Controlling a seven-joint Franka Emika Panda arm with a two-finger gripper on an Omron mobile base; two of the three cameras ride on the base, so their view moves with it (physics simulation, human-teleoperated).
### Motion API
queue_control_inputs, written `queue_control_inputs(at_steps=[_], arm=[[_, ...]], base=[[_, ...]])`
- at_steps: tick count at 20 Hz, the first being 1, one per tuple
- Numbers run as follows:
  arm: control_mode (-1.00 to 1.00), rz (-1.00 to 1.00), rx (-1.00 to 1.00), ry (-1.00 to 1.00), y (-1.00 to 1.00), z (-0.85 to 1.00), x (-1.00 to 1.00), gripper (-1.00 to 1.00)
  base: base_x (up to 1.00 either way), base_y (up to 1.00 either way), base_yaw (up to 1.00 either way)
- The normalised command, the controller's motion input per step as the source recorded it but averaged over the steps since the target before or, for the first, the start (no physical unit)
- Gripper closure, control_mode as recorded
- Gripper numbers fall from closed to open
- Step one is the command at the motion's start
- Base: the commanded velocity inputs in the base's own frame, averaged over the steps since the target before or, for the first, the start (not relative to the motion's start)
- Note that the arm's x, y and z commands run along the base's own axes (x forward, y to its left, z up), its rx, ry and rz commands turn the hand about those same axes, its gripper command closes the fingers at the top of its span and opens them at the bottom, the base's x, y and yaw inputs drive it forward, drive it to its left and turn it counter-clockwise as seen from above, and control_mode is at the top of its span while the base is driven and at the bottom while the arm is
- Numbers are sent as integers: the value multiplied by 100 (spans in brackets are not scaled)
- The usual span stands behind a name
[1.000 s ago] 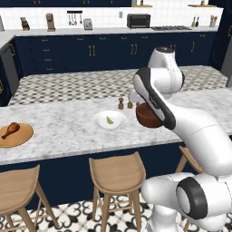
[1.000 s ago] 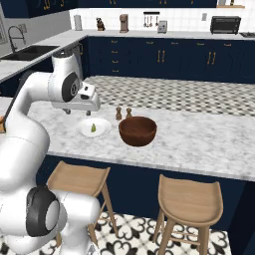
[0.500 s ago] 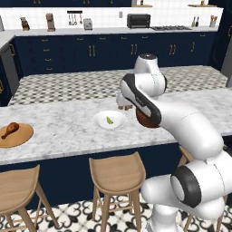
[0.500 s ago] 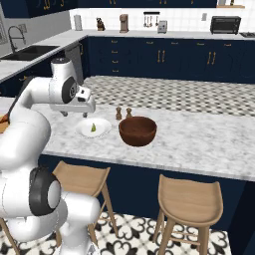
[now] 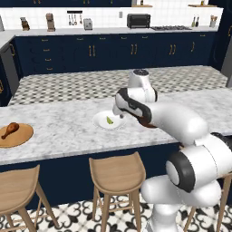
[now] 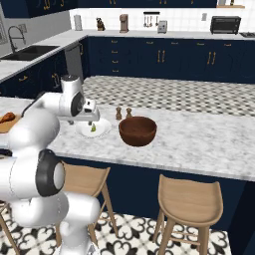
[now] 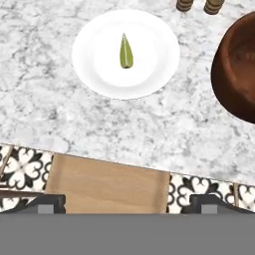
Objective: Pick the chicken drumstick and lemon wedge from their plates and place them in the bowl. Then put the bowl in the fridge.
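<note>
The gripper [image 7: 127,199] hangs wide open and empty above the white plate [image 7: 154,74], where the lemon wedge [image 7: 126,51] lies. The bowl [image 6: 137,130] stands just beside it, seemingly empty. The chicken drumstick [image 5: 10,129] rests on the wooden plate [image 5: 22,136], well apart.

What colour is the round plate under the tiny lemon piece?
White. The round ceramic plate under the yellow-green lemon wedge shows best in the hand view.
</note>
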Motion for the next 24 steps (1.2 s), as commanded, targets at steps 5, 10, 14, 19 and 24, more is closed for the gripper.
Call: queue_control_inputs(at_steps=[5,10,14,19,24], arm=[[-100,0,-3,0,38,-35,87,-100],[-100,0,0,0,1,-34,72,-100],[-100,0,-1,3,8,-32,62,-100],[-100,0,-2,7,17,-31,54,-100],[-100,0,-1,7,17,-30,57,-100]], base=[[0,0,0],[0,0,0],[0,0,0],[0,0,0],[0,0,0]])
